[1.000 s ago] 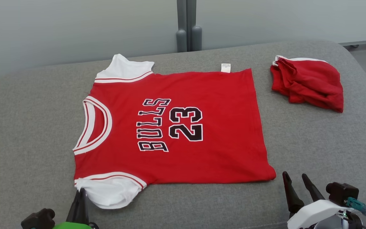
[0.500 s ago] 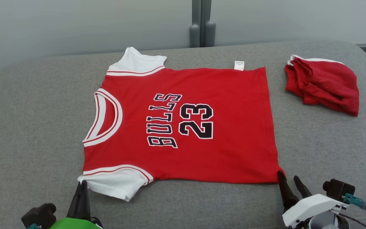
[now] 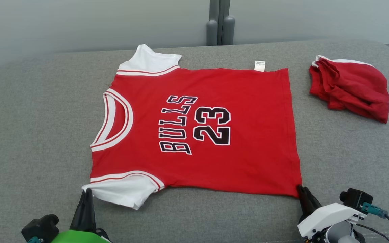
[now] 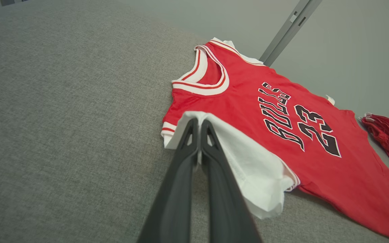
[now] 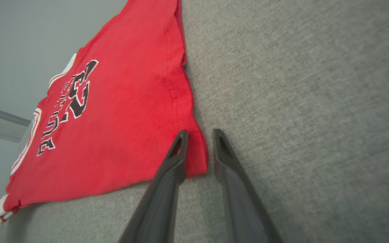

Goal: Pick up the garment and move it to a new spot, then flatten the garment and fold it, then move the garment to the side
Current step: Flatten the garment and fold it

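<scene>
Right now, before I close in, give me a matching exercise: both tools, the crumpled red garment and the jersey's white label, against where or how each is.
Column one: 1 left tool; 2 right tool; 3 crumpled red garment; 4 white label.
Column two: A at the far edge of the jersey; B shut on the white sleeve; C fingers apart, astride the near hem corner; D apart from the jersey, far right on the grey cushion.
Pairs: 1-B; 2-C; 3-D; 4-A.

The red jersey [image 3: 255, 152] reads "BULLS" and "23" (its white tag [image 3: 259, 65] is unreadable).
</scene>
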Robot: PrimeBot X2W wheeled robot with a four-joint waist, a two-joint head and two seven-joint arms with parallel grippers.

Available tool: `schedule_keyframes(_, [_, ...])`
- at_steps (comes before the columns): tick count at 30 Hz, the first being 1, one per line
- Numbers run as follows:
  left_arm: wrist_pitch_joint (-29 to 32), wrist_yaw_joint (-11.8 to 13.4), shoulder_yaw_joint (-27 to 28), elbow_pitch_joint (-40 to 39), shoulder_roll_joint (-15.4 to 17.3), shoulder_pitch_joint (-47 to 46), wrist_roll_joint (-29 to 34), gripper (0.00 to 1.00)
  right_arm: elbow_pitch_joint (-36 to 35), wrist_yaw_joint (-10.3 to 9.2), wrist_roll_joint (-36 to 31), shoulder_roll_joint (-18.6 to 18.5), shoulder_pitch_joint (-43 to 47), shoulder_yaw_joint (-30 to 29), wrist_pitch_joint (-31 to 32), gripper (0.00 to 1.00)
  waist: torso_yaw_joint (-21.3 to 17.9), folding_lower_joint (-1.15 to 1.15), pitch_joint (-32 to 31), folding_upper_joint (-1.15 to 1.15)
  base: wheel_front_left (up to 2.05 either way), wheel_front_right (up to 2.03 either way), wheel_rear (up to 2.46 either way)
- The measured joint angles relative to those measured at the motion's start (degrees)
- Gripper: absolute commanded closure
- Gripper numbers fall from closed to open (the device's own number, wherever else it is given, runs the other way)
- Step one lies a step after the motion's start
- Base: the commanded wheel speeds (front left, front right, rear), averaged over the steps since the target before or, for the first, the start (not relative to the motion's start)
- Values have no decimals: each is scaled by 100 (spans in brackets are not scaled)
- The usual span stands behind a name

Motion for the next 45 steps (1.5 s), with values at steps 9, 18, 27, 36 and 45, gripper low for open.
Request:
schedule_keyframes(9, [-1,1,5,-104,1,6,34,100,78,45,275,-2,-82,274,55,100,-35,0,-49,0,0,0,0])
schedule_keyframes(18, [-2,18,36,-138,3,160,34,100,-54,45,488,0,-81,570,-8,100,-160,0,-191,0,0,0,0])
schedule_keyframes(27, [-2,18,-2,-170,3,229,34,100,-32,46,512,-105,-74,620,-113,23,-219,0,-260,0,0,0,0])
schedule_keyframes(36, [-1,42,-18,-270,3,245,34,100,43,46,571,-112,-51,797,-164,0,-194,0,-214,0,0,0,0])
schedule_keyframes(45, [1,44,-25,-330,5,257,41,100,90,47,677,-110,-48,988,-208,0,-142,0,-125,0,0,0,0])
